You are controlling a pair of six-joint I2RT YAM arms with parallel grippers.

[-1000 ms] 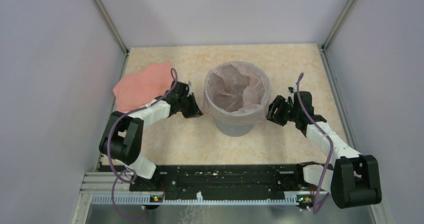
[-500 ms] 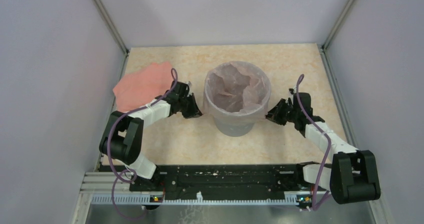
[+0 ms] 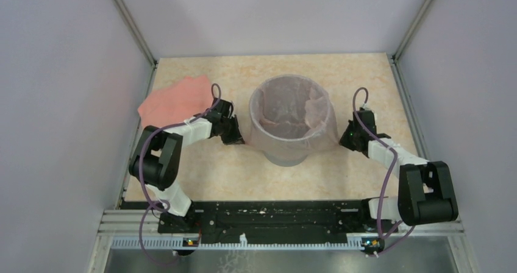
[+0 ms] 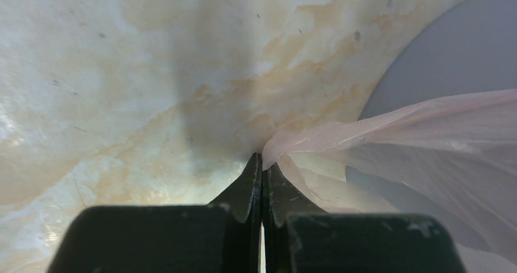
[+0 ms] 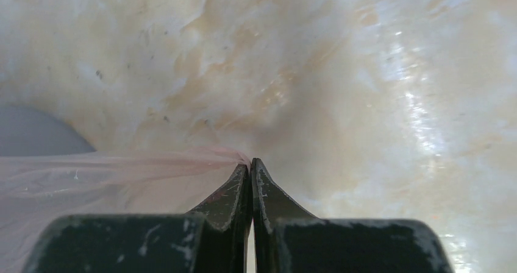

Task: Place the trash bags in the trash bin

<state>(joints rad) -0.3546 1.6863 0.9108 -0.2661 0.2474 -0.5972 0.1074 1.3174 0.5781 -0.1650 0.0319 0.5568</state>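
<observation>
Trash bin (image 3: 285, 159): round, grey, upright, mid-table; only its lower wall shows bare.
Trash bag (image 3: 292, 102): translucent pale-pink film lining the bin, mouth open, folded over the rim, skirt stretched outward and down on both sides.

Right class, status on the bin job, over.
Left end effector shut on trash bag hem, right end effector likewise. Bag lines trash bin, hem pulled down over rim both sides. Nothing blocking; pink sheet lies apart, far left.
</observation>
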